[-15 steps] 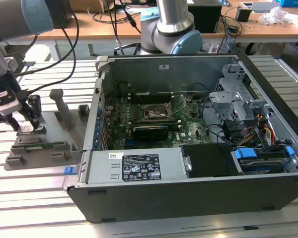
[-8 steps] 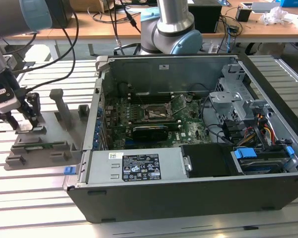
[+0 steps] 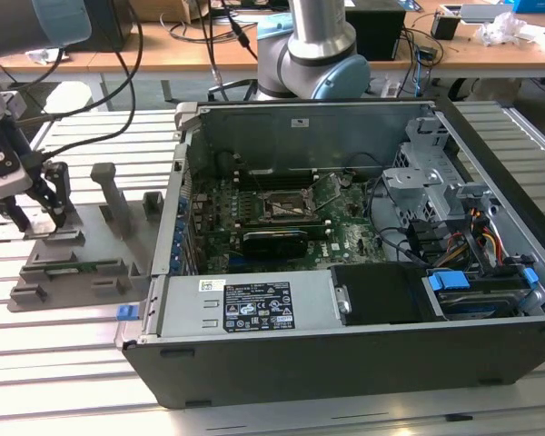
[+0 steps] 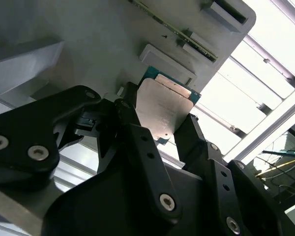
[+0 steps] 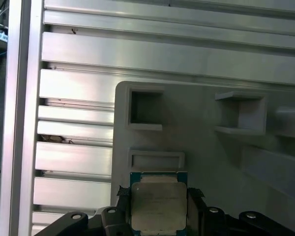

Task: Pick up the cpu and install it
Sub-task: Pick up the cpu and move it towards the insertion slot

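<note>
Cpu [image 5: 158, 205] sits pinched between the pincer's [image 3: 38, 218] two black fingers [image 4: 133, 133], which are clenched on its opposite edges in both wrist views. It's right down at the grey tray [image 3: 86, 232], on the exterior view's left of the slatted worktop [image 3: 73, 363]. The open computer case [image 3: 345, 363] lies well apart, with the socket [image 3: 286, 207] at its middle.

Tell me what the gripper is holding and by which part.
The flat square silver-topped cpu, pinched at two opposite side edges by the gripper.
</note>
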Motion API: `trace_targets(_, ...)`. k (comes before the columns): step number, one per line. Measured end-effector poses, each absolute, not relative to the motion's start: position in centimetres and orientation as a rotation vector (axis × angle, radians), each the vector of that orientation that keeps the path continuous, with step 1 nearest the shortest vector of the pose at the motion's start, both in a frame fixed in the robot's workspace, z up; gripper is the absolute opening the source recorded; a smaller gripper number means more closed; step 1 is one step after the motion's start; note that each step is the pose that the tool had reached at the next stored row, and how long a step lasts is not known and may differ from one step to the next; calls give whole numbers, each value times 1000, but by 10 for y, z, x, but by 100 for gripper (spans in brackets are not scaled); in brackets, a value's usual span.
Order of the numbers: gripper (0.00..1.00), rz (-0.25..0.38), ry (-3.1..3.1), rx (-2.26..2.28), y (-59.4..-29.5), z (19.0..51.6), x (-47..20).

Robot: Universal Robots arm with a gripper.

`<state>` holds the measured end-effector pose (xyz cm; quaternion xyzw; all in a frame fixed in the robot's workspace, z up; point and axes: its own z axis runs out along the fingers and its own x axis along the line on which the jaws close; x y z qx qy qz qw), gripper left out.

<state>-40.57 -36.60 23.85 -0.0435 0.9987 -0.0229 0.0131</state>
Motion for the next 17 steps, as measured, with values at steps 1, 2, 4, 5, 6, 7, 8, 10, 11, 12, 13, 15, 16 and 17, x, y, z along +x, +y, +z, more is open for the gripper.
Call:
trace_targets(1,55,-71,3112,-136,-366,240,-406)
trace_targets(2,55,-71,3112,-136,-366,242,-406)
trace_targets(4,55,-71,3112,-136,-366,245,-406)
trace_targets(5,55,-71,3112,-136,-366,246,-406)
trace_targets(6,55,-71,3112,-136,-366,247,-406)
trace_targets(7,55,-71,3112,-136,-366,248,-406)
trace_targets(8,55,-71,3112,-136,-366,249,-406)
trace_targets(10,55,-71,3112,-136,-366,251,-406)
trace_targets(11,55,-71,3112,-136,-366,252,-406)
trace_targets(12,55,-71,3112,-136,-366,253,-406)
trace_targets(13,55,-71,3112,-136,-366,254,-406)
trace_targets(15,55,-71,3112,-136,-366,257,-406)
trace_targets(16,55,-71,3112,-136,-366,258,-406)
trace_targets(17,55,-71,3112,-136,-366,259,-406)
